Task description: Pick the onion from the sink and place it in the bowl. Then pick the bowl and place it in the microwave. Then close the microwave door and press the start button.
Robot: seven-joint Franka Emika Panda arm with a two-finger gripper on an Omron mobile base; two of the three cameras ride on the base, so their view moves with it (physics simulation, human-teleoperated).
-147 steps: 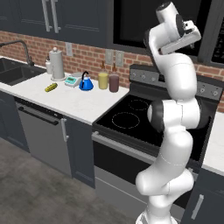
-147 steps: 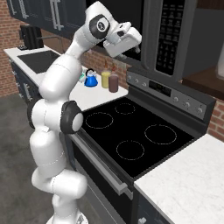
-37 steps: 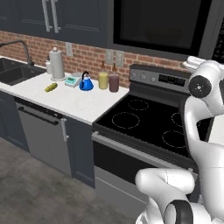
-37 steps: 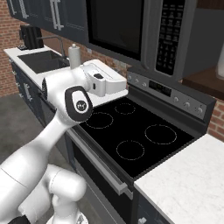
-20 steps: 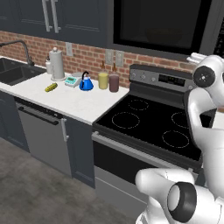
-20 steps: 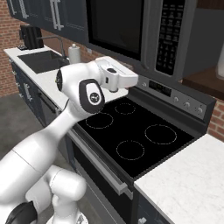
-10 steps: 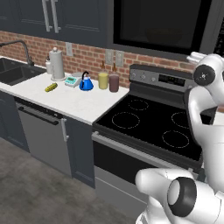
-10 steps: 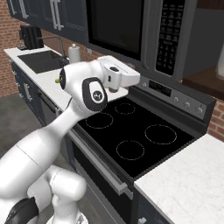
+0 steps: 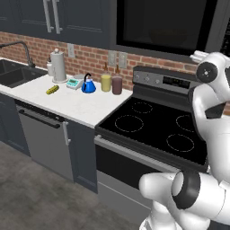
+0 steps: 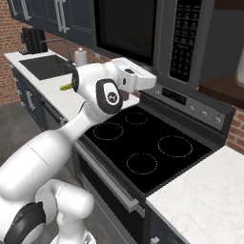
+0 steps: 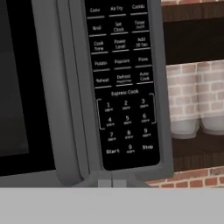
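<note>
Now microwave black, microwave door closed, dark glass; gripper pinched together, empty.

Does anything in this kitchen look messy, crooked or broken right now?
Nothing stands out. The microwave door sits shut and flush, its keypad looks intact, the stove is bare, and the kettle and jars stand upright on the counter. No spills show.
</note>
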